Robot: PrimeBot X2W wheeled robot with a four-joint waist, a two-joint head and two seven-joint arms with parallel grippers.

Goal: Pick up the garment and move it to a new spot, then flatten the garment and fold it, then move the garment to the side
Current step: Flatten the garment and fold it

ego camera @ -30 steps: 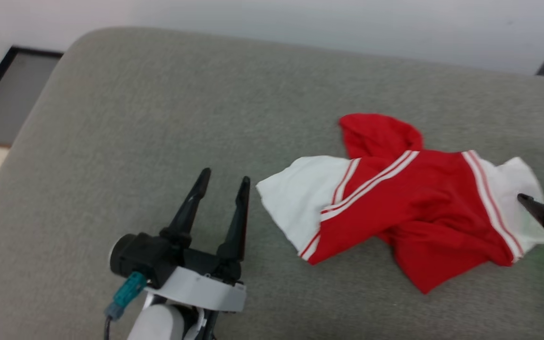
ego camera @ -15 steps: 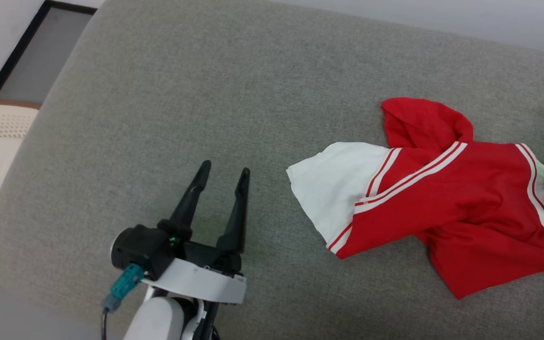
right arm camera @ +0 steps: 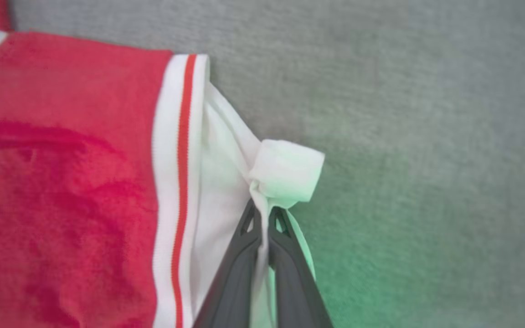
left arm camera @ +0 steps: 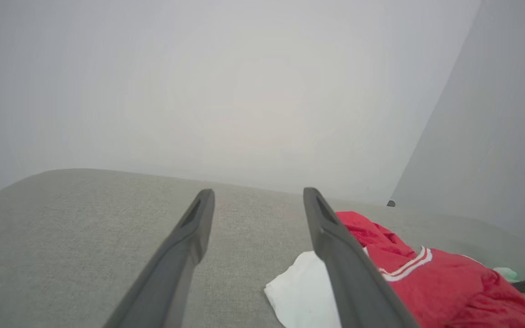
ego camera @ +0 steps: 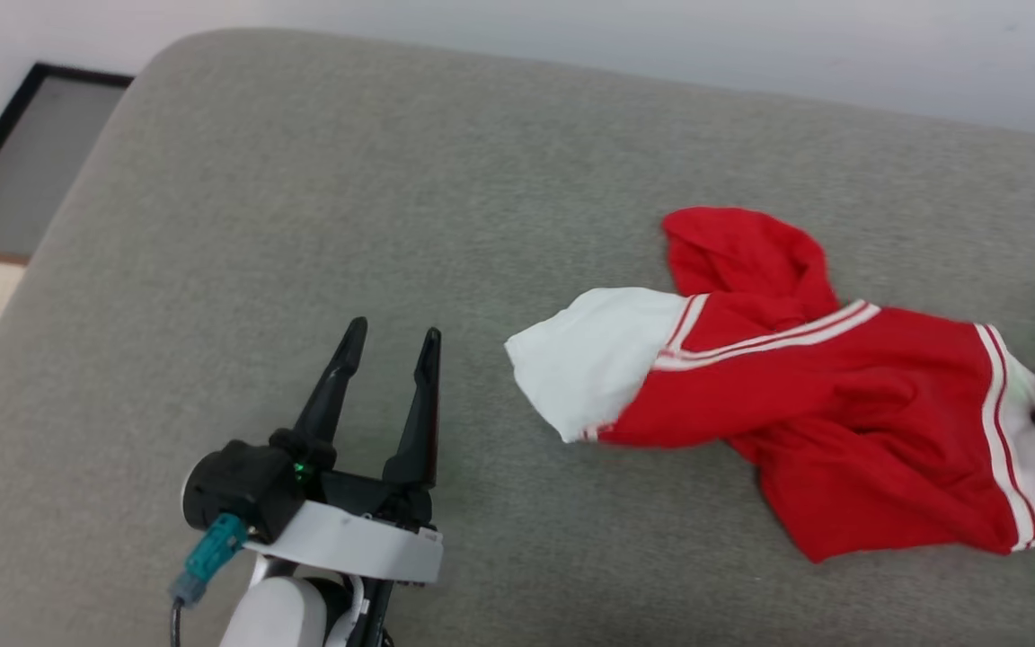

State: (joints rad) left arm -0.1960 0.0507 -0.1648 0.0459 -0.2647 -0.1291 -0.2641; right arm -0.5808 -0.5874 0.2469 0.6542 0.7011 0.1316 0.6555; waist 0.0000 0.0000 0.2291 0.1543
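The garment [ego camera: 841, 431] is found right of centre on a grey cushion [ego camera: 302, 180], crumpled and unfolded. At the far left, the left hand [ego camera: 394, 328] is held well up over bare cushion, its fingers spread and nothing between them; it is near the garment but not touching it. Next to the right, a white sleeve [ego camera: 589, 368] is laid out toward that hand, and behind it a red fold [ego camera: 742, 256] is heaped up. The red body is then spread rightward, wrinkled, as far as a red-and-white striped trim [ego camera: 998, 431]. At the far right, the other white sleeve [right arm camera: 226, 182] is pinched between the closed fingers of the right hand [right arm camera: 263, 212], with a bunch of white cloth pushed up past the fingertips. From this, the task is judged to be at its very start: a grasp has been made, but most of the garment is seen resting on the cushion, so the lift is not yet done. The carrying to a new spot, the flattening, the folding and the moving aside are all left to be done. No container is made out.
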